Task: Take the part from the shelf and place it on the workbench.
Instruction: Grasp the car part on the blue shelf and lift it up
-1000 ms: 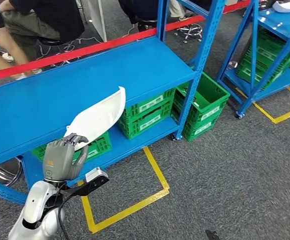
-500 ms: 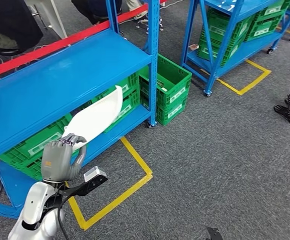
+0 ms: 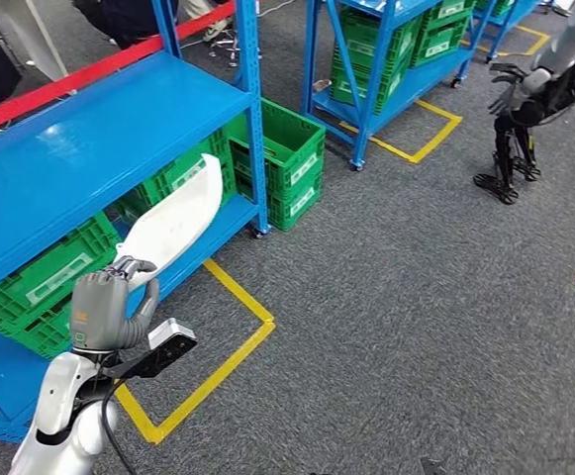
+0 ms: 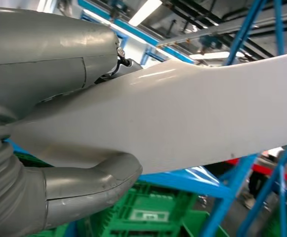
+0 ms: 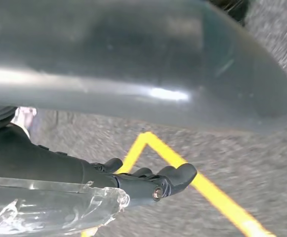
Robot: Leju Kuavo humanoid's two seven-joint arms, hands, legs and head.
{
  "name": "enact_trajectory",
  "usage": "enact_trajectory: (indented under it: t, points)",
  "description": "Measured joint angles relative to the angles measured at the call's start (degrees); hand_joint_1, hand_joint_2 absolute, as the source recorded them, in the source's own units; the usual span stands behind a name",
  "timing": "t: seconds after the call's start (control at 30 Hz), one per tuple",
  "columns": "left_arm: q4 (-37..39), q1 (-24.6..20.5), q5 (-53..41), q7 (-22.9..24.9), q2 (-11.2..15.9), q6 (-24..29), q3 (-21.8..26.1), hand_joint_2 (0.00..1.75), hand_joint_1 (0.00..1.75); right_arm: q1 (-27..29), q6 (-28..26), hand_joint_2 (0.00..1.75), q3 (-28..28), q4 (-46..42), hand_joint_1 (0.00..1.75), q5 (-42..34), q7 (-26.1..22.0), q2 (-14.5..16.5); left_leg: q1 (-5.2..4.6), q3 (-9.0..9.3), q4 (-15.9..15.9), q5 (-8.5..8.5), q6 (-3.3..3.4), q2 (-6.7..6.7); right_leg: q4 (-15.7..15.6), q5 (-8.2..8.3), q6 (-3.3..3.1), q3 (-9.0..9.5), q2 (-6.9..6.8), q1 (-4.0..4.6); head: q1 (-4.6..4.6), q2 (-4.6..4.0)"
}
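Closest to you, the left hand (image 3: 105,312) was wrapped around the narrow end of the part (image 3: 172,222), and you could see its grey thumb (image 4: 93,185) curling under the pale shell while the upper fingers (image 4: 60,49) pressed down on top. The part itself was a long, smooth, glossy white plastic panel, gently curved like a blade, broad and rounded at its far tip with a slightly upturned lip along one edge; it stuck out and up from the hand, raised in the air in front of the blue shelf (image 3: 82,148) and not resting on it. Your right hand (image 5: 149,180) hung over grey carpet, its dark fingers lying straight and close together with nothing in them, and I cannot tell you more than that from so tight a view. Below, the floor (image 3: 389,297) was coarse speckled grey carpet marked with yellow tape (image 3: 217,371) in a squared outline. Further out, the shelf was flat painted metal on slotted blue uprights, with ribbed green plastic crates (image 3: 284,163) stacked beneath and beside it. Beyond stood a second blue rack (image 3: 389,69) holding more green crates, and far right a dark-legged machine (image 3: 523,109) on the carpet
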Motion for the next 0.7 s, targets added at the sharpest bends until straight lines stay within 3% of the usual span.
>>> enact_trajectory:
  t: [0.07, 0.1, 0.13, 0.2, 0.23, 0.3, 0.37, 0.4, 0.43, 0.47, 0.53, 0.6, 0.63, 0.7]
  points:
    - [0.0, 0.1, 0.5, -0.2, 0.0, 0.3, 0.6, 1.75, 1.64, -0.2, -0.2, 0.0, -0.5, 0.0, 0.0, -0.2, 0.1, 0.1, -0.17, -0.96, 0.3, 0.92, -0.69, 1.26, -8.8, -0.76, 0.06, 7.48, -2.57, -0.01, -0.01, 0.0]
    - [0.0, 0.1, 0.7, -0.3, 0.0, 0.5, 1.0, 1.75, 1.64, -0.4, -0.3, 0.0, -0.6, 0.0, 0.0, -0.2, 0.1, 0.2, -0.23, -1.14, 0.4, 1.35, -1.05, 1.93, -12.3, -1.68, -0.25, 9.89, -3.48, 0.14, -0.11, -0.01]
    - [0.0, 0.2, 0.9, -0.3, 0.0, 0.6, 1.2, 1.75, 1.64, -0.4, -0.3, 0.0, -0.7, 0.0, 0.0, -0.2, 0.1, 0.3, -0.19, -1.26, 0.4, 1.77, -1.38, 2.63, -14.4, -2.43, -0.72, 11.04, -3.77, 0.42, -0.2, -0.01]
    - [0.1, 0.2, 1.0, -0.4, 0.0, 0.7, 1.4, 1.75, 1.64, -0.2, -0.3, 0.0, -1.0, -0.1, 0.0, -0.2, 0.2, 0.3, 0.2, -1.46, 0.5, 2.23, -2.07, 3.43, -15.0, -1.9, -1.96, 10.05, -2.63, 0.73, -0.37, -0.02]
    - [0.1, 0.3, 1.3, -0.5, -0.1, 0.8, 1.5, 1.75, 1.64, 0.0, -0.4, 0.0, -1.2, -0.1, 0.0, -0.3, 0.2, 0.3, 0.42, -1.77, 1.0, 1.43, -2.45, 2.58, -15.0, -1.38, -2.51, 9.55, -2.06, 0.77, -0.34, -0.02]
    - [0.2, 0.8, 2.7, -0.9, -0.1, 1.1, 1.8, 1.75, 1.64, 0.0, -0.5, 0.0, -1.6, -0.1, 0.0, -0.5, 0.1, 0.2, 0.61, -3.18, 5.1, -3.47, -2.94, -0.77, -15.0, 0.17, -3.43, 8.07, -0.85, 0.69, -0.52, -0.02]
    - [0.4, 1.3, 5.0, -1.8, -0.1, 1.6, 2.5, 1.75, 1.64, -0.1, -0.6, 0.0, -2.1, -0.1, 0.0, -1.0, -0.3, 0.2, 0.5, -5.14, 12.7, -9.22, -2.81, -3.06, -14.9, 1.88, -3.84, 5.99, 0.78, 0.85, -0.82, -0.02]
    - [0.5, 1.6, 6.2, -2.3, -0.2, 1.8, 2.9, 1.75, 1.64, -0.1, -0.6, 0.0, -2.3, -0.1, 0.0, -1.2, -0.5, 0.3, 0.41, -5.58, 15.6, -10.42, -2.63, -3.36, -14.9, 2.67, -3.92, 4.96, 1.6, 0.96, -0.91, -0.02]
    - [0.7, 2.0, 7.4, -2.9, -0.3, 2.1, 3.3, 1.75, 1.64, 0.0, -0.6, 0.0, -2.6, -0.1, 0.0, -1.4, -0.7, 0.3, 0.3, -5.24, 16.9, -10.19, -2.38, -3.49, -14.9, 3.38, -3.94, 3.96, 2.42, 1.05, -0.96, -0.02]
    - [0.8, 2.3, 8.6, -3.5, -0.5, 2.4, 3.6, 1.75, 1.64, 0.1, -0.7, 0.0, -3.0, -0.1, 0.0, -1.6, -0.8, 0.3, 0.21, -3.93, 16.1, -8.89, -2.13, -3.62, -14.9, 4.08, -3.91, 3.02, 3.22, 1.1, -0.96, -0.02]
    - [1.2, 2.7, 10.8, -4.6, -1.0, 2.7, 4.2, 1.75, 1.64, 0.4, -1.0, 0.0, -3.7, -0.1, 0.0, -1.9, -0.9, 0.3, 0.16, 1.0, 9.8, -6.06, -1.69, -5.0, -14.9, 5.41, -3.63, 1.28, 4.69, 1.13, -0.97, -0.02]
    - [1.7, 3.0, 12.7, -5.8, -1.6, 2.8, 4.5, 1.75, 1.64, 0.5, -1.3, 0.0, -4.3, -0.1, 0.0, -2.0, -0.5, 0.3, 0.36, 5.61, 2.6, -6.12, -1.39, -7.22, -14.8, 6.72, -3.14, 0.06, 5.81, 1.28, -0.89, -0.02]
    - [2.1, 3.1, 13.4, -6.4, -2.0, 2.8, 4.6, 1.75, 1.64, 0.6, -1.4, 0.0, -4.6, -0.1, 0.0, -2.0, -0.2, 0.3, 0.37, 6.68, 0.6, -6.66, -1.28, -7.9, -14.8, 7.35, -2.82, -0.28, 6.33, 1.31, -0.98, -0.02]
    - [3.0, 3.5, 14.2, -7.2, -2.6, 2.8, 4.6, 1.75, 1.64, 1.1, -1.6, 0.0, -5.2, -0.1, 0.0, -2.0, 0.2, 0.3, 0.33, 6.7, 0.0, -6.59, -0.88, -7.07, -15.1, 8.36, -2.2, -0.6, 7.24, 1.22, -1.05, -0.01]
